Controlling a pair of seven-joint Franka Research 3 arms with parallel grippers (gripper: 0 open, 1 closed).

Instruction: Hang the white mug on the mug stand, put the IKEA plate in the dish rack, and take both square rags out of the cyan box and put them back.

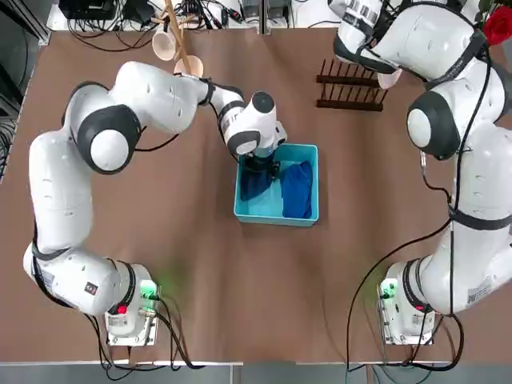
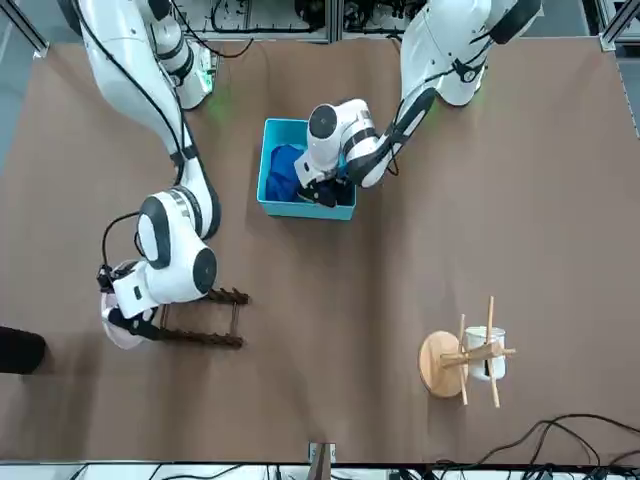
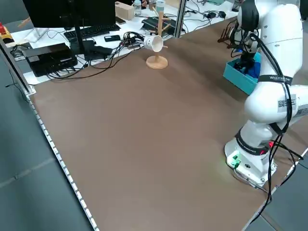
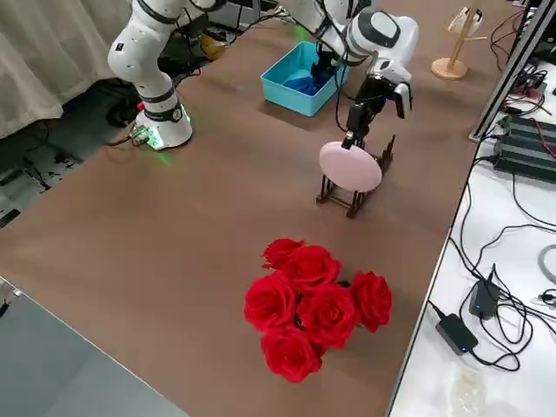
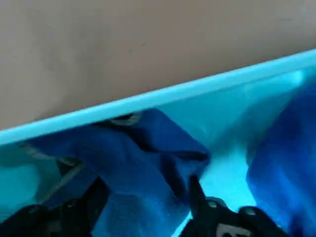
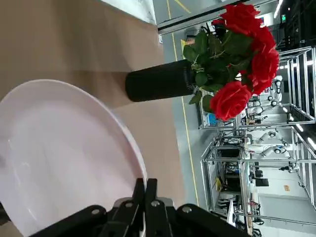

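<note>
Dark blue soft cloth rag inside your bright cyan plastic box: left gripper jaws mostly open around it; close next. Right gripper, beside the box, clamps the pinkish-white round plate at the dark wooden rack.

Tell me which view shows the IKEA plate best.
Right side view: the IKEA plate shows as a whole disc, on edge at the dish rack, held by the right gripper. Right wrist view crops it; front shows a sliver; top shows an edge.

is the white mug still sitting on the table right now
No: in the front view the white mug hangs by its handle on a peg of the mug stand, off the table.
</note>
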